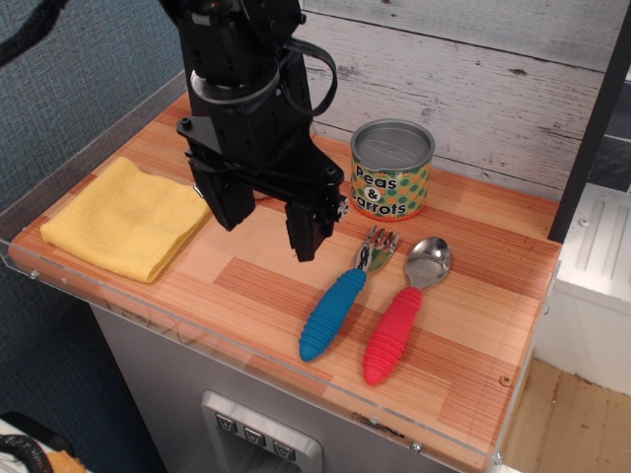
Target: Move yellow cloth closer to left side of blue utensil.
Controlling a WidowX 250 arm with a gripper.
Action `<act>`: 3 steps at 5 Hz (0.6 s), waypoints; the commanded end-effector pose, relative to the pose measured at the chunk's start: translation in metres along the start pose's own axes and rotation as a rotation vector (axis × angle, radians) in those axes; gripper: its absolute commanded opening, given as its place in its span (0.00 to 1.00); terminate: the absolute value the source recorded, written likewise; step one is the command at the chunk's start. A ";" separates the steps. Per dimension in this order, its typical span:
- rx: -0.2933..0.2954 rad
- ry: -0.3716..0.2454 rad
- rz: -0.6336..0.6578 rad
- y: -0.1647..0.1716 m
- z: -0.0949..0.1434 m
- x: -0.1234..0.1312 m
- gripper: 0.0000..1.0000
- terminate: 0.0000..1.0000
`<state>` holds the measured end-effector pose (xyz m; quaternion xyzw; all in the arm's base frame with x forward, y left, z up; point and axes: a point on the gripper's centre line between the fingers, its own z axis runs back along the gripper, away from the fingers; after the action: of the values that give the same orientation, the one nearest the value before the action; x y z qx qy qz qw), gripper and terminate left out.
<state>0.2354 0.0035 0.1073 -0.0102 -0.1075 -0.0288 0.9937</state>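
A staged toy kitchen in a lab is suggested: a small wood-grain counter [463, 325] is edged with clear acrylic, backed by a whitewashed plank wall [473, 79], and set with a can [391, 169] labelled "Peas & Carrots".

arm [246, 89]: black, boxy | black cables looped | claw [266, 222]: black

The only readable text is on the can [391, 169], whose label reads "Peas & Carrots" in dark letters on a green field with orange dots. The last word curves around the side, so its beginning is probably partly hidden.
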 end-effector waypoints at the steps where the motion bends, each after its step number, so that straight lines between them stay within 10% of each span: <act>1: 0.000 0.000 0.000 0.000 0.000 0.000 1.00 0.00; 3: 0.056 0.019 0.082 0.053 -0.011 0.000 1.00 0.00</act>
<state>0.2354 0.0574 0.0872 0.0114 -0.0815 0.0212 0.9964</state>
